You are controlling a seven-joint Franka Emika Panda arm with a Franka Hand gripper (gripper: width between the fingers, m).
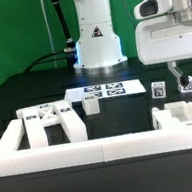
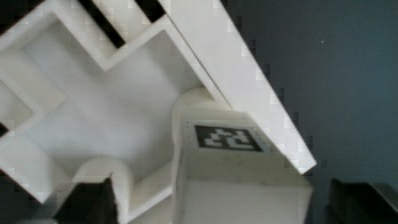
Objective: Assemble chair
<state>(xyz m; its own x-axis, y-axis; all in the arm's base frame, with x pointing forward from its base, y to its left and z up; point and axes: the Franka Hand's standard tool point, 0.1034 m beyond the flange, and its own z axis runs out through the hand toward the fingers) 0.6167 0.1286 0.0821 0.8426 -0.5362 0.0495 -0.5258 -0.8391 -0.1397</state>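
End effector sits just over tagged chair piece at exterior view's right; released or grasping: cannot tell

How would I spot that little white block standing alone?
Find the flat white marker board on the black table. At its near corner, on the exterior view's left, stands a small white plastic block. Unlike the wide white frame piece beside it, it is one stubby post.
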